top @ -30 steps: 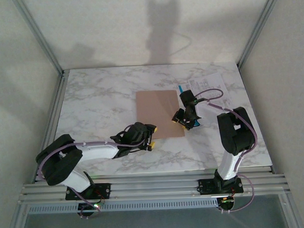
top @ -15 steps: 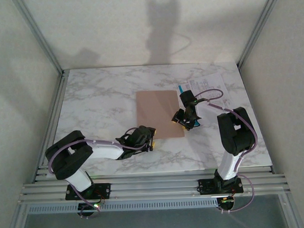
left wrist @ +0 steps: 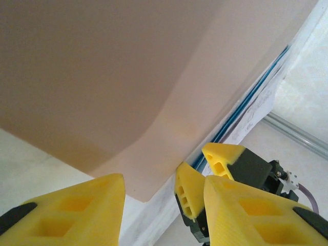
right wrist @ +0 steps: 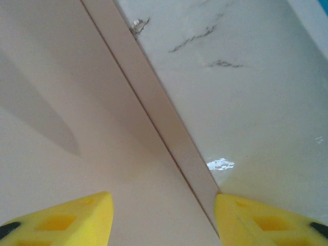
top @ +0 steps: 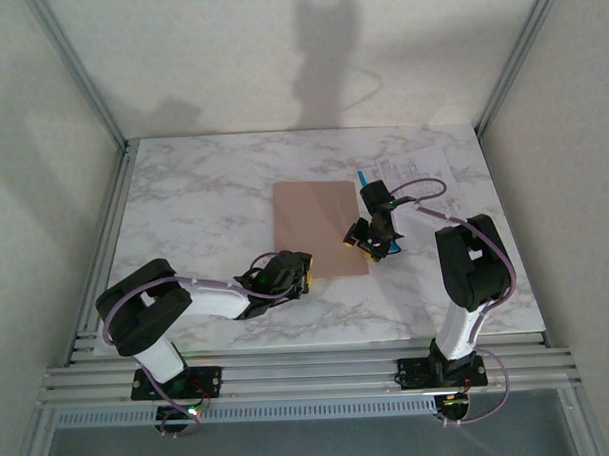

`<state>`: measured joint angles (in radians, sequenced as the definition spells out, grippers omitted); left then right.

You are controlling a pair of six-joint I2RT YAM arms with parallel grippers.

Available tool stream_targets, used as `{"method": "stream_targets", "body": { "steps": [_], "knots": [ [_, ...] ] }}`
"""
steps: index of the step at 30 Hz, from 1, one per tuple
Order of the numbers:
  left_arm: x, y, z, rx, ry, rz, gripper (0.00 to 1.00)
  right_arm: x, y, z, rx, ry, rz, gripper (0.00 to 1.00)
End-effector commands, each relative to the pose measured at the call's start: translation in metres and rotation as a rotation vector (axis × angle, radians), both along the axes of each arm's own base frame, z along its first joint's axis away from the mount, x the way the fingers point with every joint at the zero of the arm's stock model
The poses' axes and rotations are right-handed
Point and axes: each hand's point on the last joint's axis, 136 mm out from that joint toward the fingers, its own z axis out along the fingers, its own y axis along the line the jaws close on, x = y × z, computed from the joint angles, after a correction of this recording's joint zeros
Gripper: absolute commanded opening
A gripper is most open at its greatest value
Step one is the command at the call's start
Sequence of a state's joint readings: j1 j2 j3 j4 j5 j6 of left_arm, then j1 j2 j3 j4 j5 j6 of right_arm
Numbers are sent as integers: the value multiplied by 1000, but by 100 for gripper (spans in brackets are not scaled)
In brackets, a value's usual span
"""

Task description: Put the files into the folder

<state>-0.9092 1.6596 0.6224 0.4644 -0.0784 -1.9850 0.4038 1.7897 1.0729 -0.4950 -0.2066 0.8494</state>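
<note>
The left jaws stand moderately apart, their yellow fingertips point(left wrist: 66, 205) at the near edge of the thin pinkish-tan card folder point(top: 319, 222) without clamping it. The right jaws gape wider, straddling the folder's right edge. The folder lies flat and unopened on the white marble-patterned bench point(top: 194, 202), and the white printed paper files point(top: 418, 172) sit just beside its far-right corner. A pinch here could catch both leaves together, or skid the slick card into the files.
</note>
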Motion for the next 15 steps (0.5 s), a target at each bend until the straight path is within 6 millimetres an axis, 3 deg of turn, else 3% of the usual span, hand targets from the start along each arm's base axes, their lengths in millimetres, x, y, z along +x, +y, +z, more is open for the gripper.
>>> {"method": "stream_targets", "body": {
  "steps": [1, 7, 15],
  "knots": [
    [-6, -1, -7, 24, 38, -3, 46, -27, -4, -16, -16, 120, 22, 56],
    [-17, -3, -13, 66, 116, -30, 56, -26, -4, -15, -12, 119, 19, 56],
    [-11, 4, -18, 69, 114, 7, 54, -27, -4, -17, -13, 125, 21, 56]
  ]
}}
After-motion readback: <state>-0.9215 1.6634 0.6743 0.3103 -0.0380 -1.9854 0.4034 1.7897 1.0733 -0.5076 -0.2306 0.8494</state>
